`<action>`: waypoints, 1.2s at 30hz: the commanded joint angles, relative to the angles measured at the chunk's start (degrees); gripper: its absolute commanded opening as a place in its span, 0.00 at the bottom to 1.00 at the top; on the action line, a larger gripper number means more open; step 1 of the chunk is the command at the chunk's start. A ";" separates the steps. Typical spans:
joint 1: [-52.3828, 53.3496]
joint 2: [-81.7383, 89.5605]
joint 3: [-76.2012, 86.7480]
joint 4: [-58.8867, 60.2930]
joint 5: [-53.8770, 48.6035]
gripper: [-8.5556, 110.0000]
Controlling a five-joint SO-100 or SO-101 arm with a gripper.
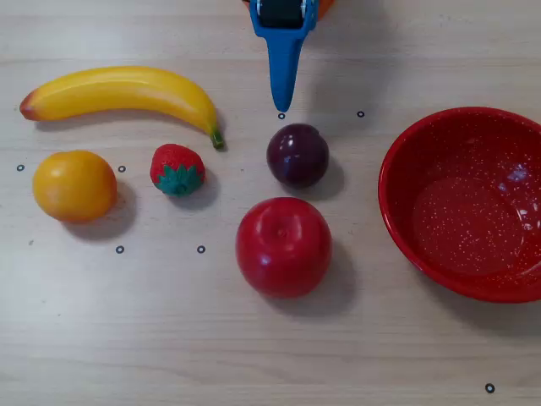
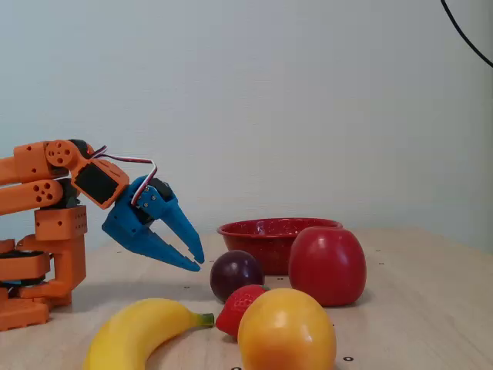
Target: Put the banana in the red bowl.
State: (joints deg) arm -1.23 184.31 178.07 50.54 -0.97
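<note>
The banana (image 1: 127, 91) lies on the table at the upper left of the overhead view, with its green stem tip pointing right; in the fixed view it (image 2: 142, 331) is at the front. The red bowl (image 1: 465, 207) stands empty at the right edge, and in the fixed view it (image 2: 262, 231) is behind the apple. My blue gripper (image 1: 281, 108) hangs at the top centre, right of the banana's stem and just above the plum. In the fixed view the gripper (image 2: 198, 264) is lifted off the table, its fingertips apart and empty.
A round yellow-orange fruit (image 1: 74, 185), a strawberry (image 1: 177, 169), a dark plum (image 1: 297, 155) and a red apple (image 1: 283, 246) sit between the banana and the bowl. The orange arm base (image 2: 46, 254) stands at the left of the fixed view.
</note>
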 commanded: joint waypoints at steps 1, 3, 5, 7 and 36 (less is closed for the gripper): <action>0.44 0.79 0.62 -0.09 0.00 0.07; 0.44 0.79 0.62 -0.09 0.00 0.07; 0.44 0.79 0.62 -0.09 0.00 0.07; 0.44 0.79 0.62 -0.09 0.00 0.07; 2.46 -16.61 -25.40 21.45 6.77 0.07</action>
State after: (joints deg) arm 1.05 169.37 159.52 71.02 3.78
